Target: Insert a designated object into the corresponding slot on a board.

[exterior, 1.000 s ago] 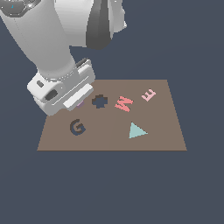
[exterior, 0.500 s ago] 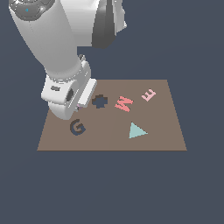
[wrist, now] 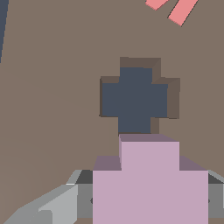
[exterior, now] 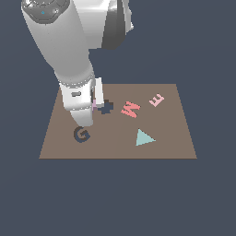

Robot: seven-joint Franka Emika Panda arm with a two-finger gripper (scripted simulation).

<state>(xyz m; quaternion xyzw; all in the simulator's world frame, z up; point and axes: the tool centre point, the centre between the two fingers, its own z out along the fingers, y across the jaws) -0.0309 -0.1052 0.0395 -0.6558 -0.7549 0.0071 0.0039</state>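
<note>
Item: gripper (wrist: pixel 148 197), clenching the lilac cross block (wrist: pixel 148 179); grey fingers (wrist: pixel 57 205) are showing either side of it in the wrist view. In the exterior view the block (exterior: pixel 94 104) is peeking out beside the wrist, hanging above the board (exterior: pixel 166 138), just beside the cross-shaped slot (exterior: pixel 106 107) and not yet over it.

Handling, as judged: rigid, light, flat-faced, probably smooth. The grip across opposite arms is looking sound and is leaving the lower steps free to enter the slot (wrist: pixel 134 98).

Neighbouring: dark G (exterior: pixel 81 134), red W (exterior: pixel 130 109), pink E (exterior: pixel 156 99), teal triangle (exterior: pixel 144 138).
</note>
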